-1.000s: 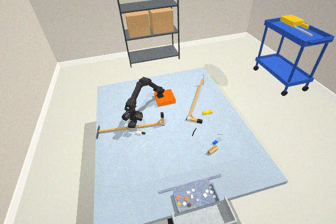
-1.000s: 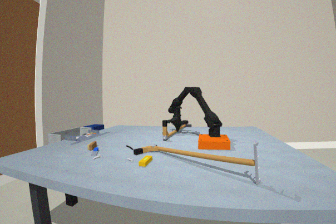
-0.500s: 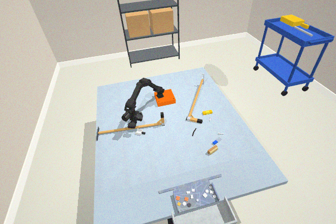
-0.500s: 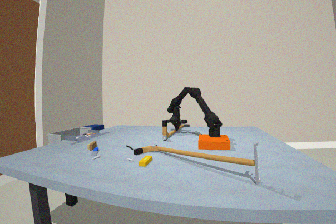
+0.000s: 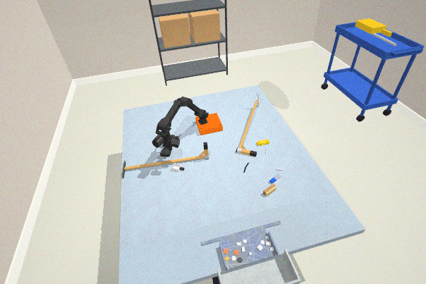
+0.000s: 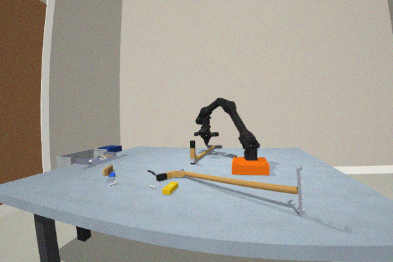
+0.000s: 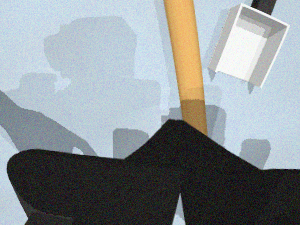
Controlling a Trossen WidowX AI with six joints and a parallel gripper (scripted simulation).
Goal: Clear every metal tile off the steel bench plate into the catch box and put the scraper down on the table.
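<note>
The long scraper [image 5: 148, 165] [image 6: 205, 153] [image 7: 185, 49] lies on the table with its wooden handle along the surface, its flat dark blade at the left edge in the top view and its black-tipped grip standing up. My gripper [image 5: 166, 154] [image 6: 207, 144] [image 7: 174, 126] is shut and empty, pointing down just above the handle, which runs under the fingertips in the wrist view. The bench plate [image 5: 259, 257] carries several small white, orange, yellow and dark pieces; which are metal I cannot tell. The pale catch box [image 5: 293, 268] [image 6: 64, 162] adjoins it.
A second long tool [image 5: 249, 122] [image 6: 241, 183] has a toothed head. A white scoop-like piece [image 5: 175, 167] [image 7: 240, 49] lies beside the scraper handle. A yellow block [image 5: 263, 142] [image 6: 170, 188], a wooden block [image 5: 269, 189] [image 6: 108, 170] and a black strip [image 5: 246, 167] lie about.
</note>
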